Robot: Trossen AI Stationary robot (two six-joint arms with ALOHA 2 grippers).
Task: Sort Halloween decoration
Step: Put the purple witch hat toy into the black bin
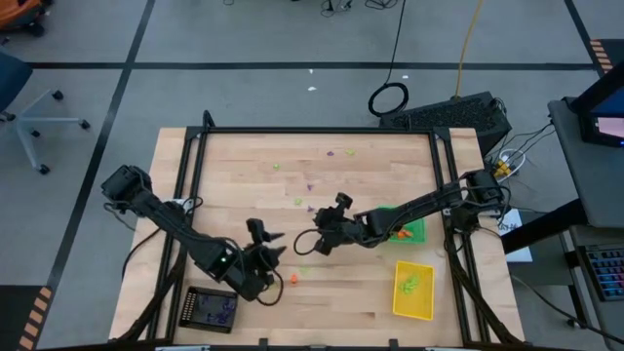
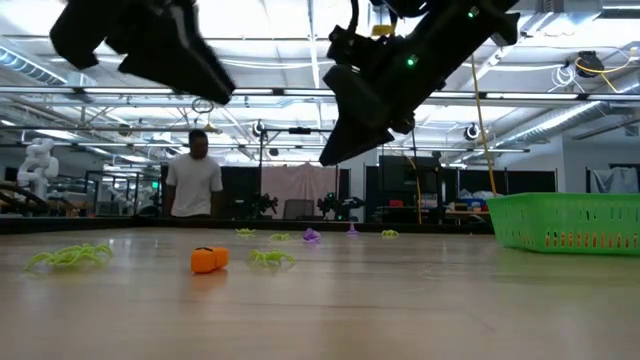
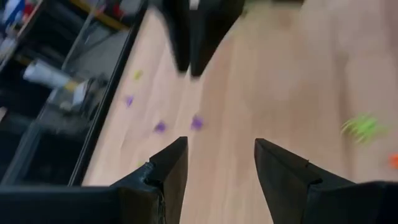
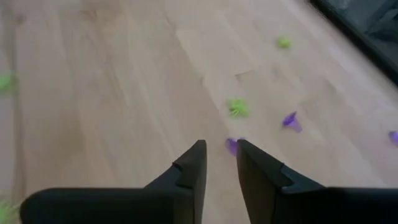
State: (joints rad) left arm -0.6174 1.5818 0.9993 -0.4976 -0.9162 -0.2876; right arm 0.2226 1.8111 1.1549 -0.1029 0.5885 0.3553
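Tiny Halloween decoration pieces lie scattered on the wooden table: an orange one [image 1: 292, 279] [image 2: 209, 259], lime green spiders [image 2: 270, 257] [image 4: 237, 108] and purple bits [image 1: 311, 185] [image 4: 290, 121]. My right gripper [image 1: 305, 244] [image 4: 221, 154] hangs above the table's middle. Its fingers stand a narrow gap apart with nothing between them, and a purple piece [image 4: 231, 145] lies on the table just beyond their tips. My left gripper [image 1: 267, 241] [image 3: 221, 149] is partly open above bare wood, left of the right one, and holds nothing.
A green tray [image 1: 413, 230] [image 2: 570, 222] and a yellow tray [image 1: 412, 290] holding a few green pieces stand at the right. A black tray [image 1: 212, 309] sits at the near left. A black frame [image 1: 322, 130] runs round the table. Beyond the far edge stands a person [image 2: 194, 180].
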